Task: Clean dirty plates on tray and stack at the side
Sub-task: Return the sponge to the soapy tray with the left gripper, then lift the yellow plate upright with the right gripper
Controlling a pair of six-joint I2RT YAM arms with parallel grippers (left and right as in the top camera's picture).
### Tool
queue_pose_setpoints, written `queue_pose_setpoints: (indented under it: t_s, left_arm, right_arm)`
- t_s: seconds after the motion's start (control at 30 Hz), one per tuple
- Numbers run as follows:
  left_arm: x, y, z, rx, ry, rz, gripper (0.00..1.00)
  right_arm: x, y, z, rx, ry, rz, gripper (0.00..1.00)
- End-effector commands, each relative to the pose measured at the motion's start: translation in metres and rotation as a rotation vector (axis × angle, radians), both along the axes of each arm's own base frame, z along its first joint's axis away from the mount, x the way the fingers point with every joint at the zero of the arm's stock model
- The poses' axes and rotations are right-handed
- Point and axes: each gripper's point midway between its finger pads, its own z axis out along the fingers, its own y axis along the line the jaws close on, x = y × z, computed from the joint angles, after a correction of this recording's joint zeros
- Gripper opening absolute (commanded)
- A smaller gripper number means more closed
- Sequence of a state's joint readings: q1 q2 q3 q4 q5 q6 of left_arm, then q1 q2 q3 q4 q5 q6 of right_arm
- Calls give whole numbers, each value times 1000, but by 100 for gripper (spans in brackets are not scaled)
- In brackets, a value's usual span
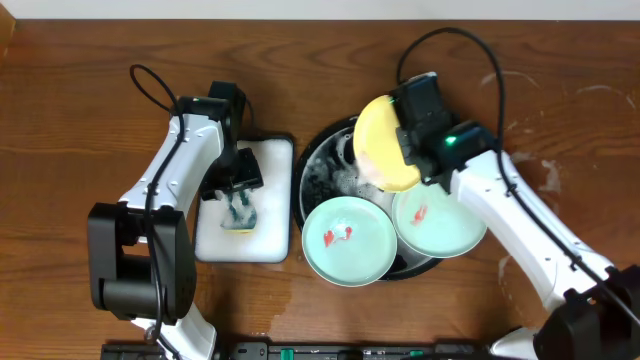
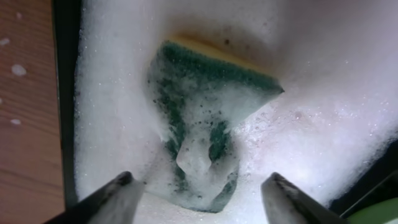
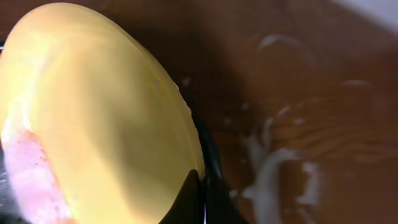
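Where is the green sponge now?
Overhead view: the sponge lies on the foamy white tray, left of the black tray, under the open left gripper.

- Left fingers [image 2: 113, 201] stand wide apart, sponge [image 2: 205, 118] lying low in the gap, foam [image 2: 336, 124] all around it.
- Black tray [image 1: 311, 160] is packed: left mint plate [image 1: 348, 240] and right mint plate [image 1: 440, 222] fill the near half, yellow plate [image 1: 383, 150] tilts above the far side.
- Bare counter [image 1: 70, 110] far left, wide open.

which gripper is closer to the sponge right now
Left. The left gripper hovers open directly over the sponge in the foamy white tray. The right gripper is farther off, over the black tray, shut on the yellow plate.
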State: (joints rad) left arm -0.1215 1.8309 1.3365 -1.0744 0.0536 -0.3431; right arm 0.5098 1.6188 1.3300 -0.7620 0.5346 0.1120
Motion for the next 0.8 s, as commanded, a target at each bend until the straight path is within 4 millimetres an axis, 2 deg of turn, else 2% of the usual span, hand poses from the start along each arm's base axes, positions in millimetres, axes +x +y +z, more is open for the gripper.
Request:
queue_pose_setpoints:
  t_s: [0.0,0.13,0.17,0.3,0.77]
  left_arm:
    - [-1,0,1,-7,3,1,75]
    - [-1,0,1,-7,3,1,78]
    - [-1,0,1,-7,3,1,81]
    - [-1,0,1,-7,3,1,81]
    - [-1,0,1,-7,3,1,81]
  right_arm:
    - [-3,-5,38,-188,-131,-13,1]
    - [-12,10,52,-275,-198,2,1]
    - [-13,13,53,-283,-206,7,1]
    - [-21,26,55,-306,-215,42,1]
    - [-32,36,77,-431,-307,44,1]
